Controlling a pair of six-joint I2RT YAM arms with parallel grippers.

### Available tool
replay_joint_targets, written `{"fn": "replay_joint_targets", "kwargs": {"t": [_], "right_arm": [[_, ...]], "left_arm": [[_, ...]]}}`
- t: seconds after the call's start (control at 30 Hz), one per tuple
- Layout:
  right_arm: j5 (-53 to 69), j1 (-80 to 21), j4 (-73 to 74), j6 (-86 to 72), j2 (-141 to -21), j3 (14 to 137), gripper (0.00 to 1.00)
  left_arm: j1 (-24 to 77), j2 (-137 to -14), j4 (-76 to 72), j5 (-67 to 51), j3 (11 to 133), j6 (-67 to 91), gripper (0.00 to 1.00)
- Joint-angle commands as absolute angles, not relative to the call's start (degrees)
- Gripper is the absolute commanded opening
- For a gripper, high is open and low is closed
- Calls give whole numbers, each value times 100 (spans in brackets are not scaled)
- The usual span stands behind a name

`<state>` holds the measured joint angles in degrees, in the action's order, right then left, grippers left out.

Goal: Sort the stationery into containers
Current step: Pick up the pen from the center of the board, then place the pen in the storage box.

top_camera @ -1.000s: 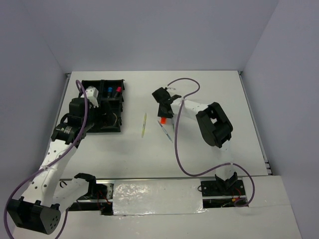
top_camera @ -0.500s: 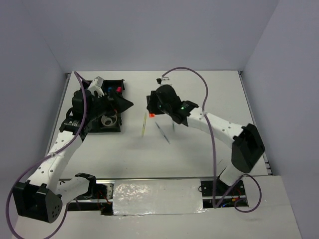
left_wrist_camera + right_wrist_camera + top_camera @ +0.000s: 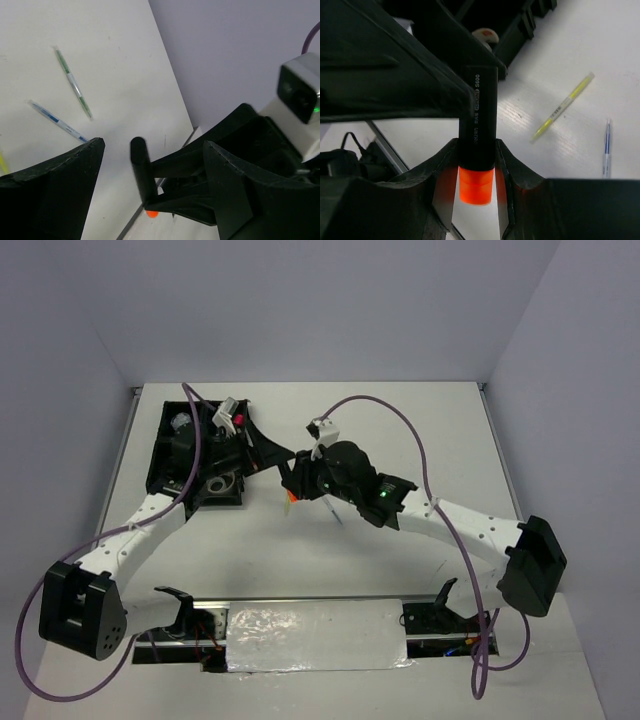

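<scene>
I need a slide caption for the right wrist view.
Right gripper clamps an orange-capped highlighter above the table; a yellow pen and a blue pen lie beyond.

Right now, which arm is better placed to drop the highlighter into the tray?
Left, probably: the left gripper is open around the highlighter that the right gripper holds, and the tray sits close beside it.

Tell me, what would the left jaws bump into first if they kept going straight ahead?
Most likely the orange-capped highlighter that the right gripper holds. In the left wrist view it stands between the left gripper's open jaws, though depth is unclear.
</scene>
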<state>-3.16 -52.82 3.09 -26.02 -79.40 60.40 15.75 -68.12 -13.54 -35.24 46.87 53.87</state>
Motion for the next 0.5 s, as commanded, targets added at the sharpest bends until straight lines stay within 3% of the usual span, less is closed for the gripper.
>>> {"fn": "replay_joint_targets", "kwargs": {"t": [0.0,0.1,0.2,0.23,0.3,0.33,0.43,0.47], "right_arm": [[-325,-5317,-281,-2487,-7567,6152,25],[-448,-5326,-229,-2443,-7673,6240,26],[-413,-5335,-351,-2461,-7769,6249,27],[-396,-5335,-352,-2444,-7804,6266,28],[-422,-5344,-291,-2409,-7910,6346,40],[-526,-5326,-247,-2391,-7928,6363,62],[-1384,-5309,262,-2460,-7779,6276,88],[-1571,-5248,333,-2557,-7674,6162,92]], "left_arm": [[1705,-6864,-1767,-3700,4737,5335,92],[1758,-6890,-1784,-3665,4702,5317,82],[1828,-6978,-1776,-3700,4763,5300,48],[1828,-7013,-1732,-3700,4807,5239,27],[1837,-7145,-1330,-3613,5104,4977,5],[1837,-7198,-1031,-3508,5280,4792,0],[1819,-7584,1145,-1668,6491,3650,0],[1811,-7750,1656,-165,7209,3447,0]]}}
